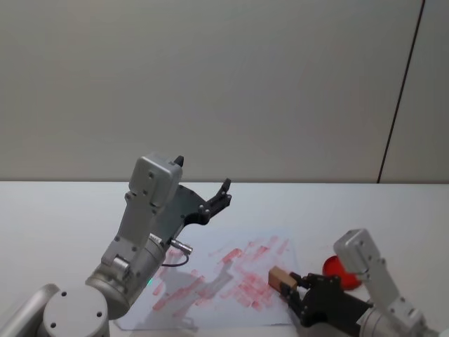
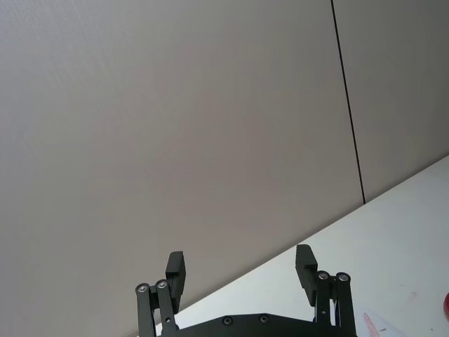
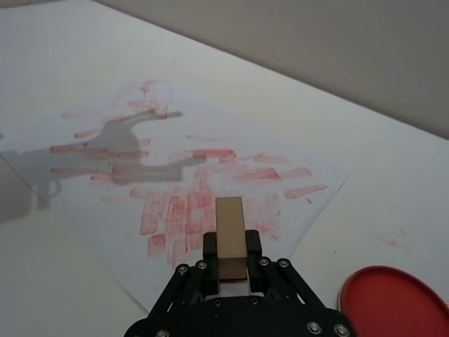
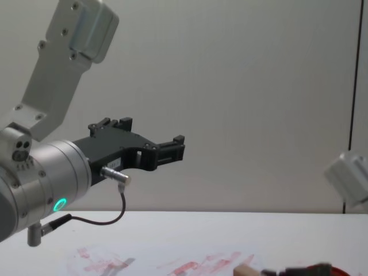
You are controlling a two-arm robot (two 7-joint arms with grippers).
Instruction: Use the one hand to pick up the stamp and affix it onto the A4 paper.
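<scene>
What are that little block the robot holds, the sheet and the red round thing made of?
The stamp, held in the right end effector, looks like bare pale wood: matt tan faces, square edges. The A4 paper looks like thin matt white paper, flat, smeared with red ink. The red disc seems smooth plastic with a raised rim, though I can't be sure.
</scene>
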